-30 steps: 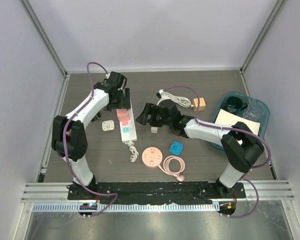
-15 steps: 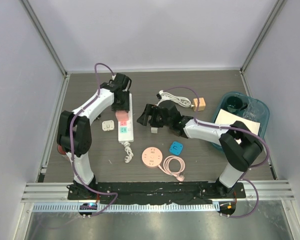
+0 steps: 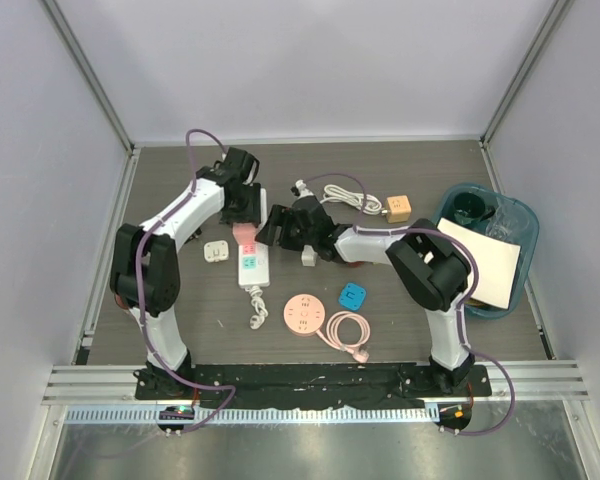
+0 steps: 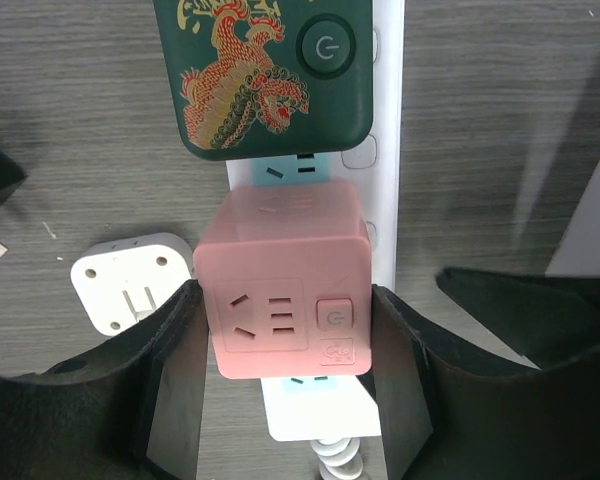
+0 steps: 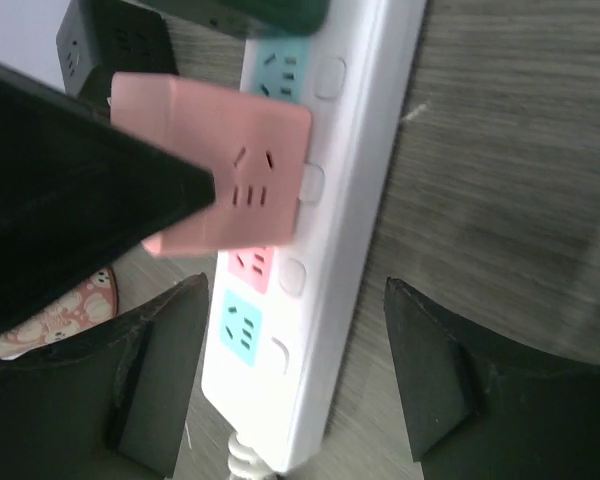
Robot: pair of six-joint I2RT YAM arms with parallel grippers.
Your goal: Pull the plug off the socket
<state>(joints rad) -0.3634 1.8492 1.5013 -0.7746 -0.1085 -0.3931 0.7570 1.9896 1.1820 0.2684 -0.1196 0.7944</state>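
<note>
Just left of the white power strip [image 4: 388, 200] lies a small white adapter [image 4: 130, 280], touching nothing. On the strip sits the pink cube plug [image 4: 280, 295], seated in a socket near the strip's middle. A green dragon-printed adapter [image 4: 265, 70] is beside it, on the side away from the strip's cord [image 4: 330, 462].

The left gripper [image 4: 285, 340] is clamped on the cube, one finger flat against each side face. That looks the right hold, since the cube is probably light, rigid plastic. Its smooth sides could slip, though, so a firm grip and a straight pull away from the strip should suit.

The strip itself seems light enough to lift with the plug. The right gripper [image 5: 295, 330] stands with its fingers apart, by the strip's middle — neither visibly touching it, well placed to pin it down.
</note>
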